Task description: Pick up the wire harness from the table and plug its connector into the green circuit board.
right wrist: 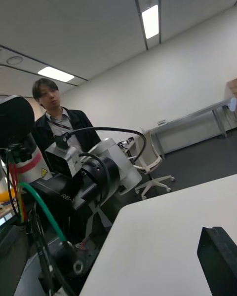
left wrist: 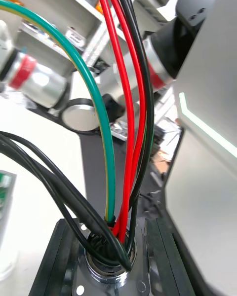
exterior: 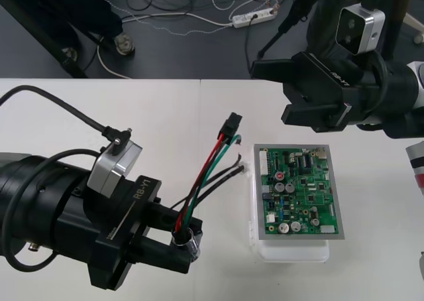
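My left gripper [exterior: 184,242] is shut on the round metal socket [exterior: 188,237] of the wire harness, well above the table's front middle. Red, green and black wires [exterior: 211,175] rise from it to the small black plug [exterior: 232,125], which hangs free just left of the board's far corner. In the left wrist view the socket [left wrist: 105,269] sits between my two fingers [left wrist: 165,259]. The green circuit board [exterior: 299,191] lies on its white base [exterior: 291,253] to the right. My right gripper [exterior: 273,93] hovers open beyond the board's far edge.
Two loose black wire ends [exterior: 236,171] dangle close to the board's left edge. A power strip [exterior: 254,16] and cables lie on the dark floor beyond the table's far edge. Bare table stretches between the two arms.
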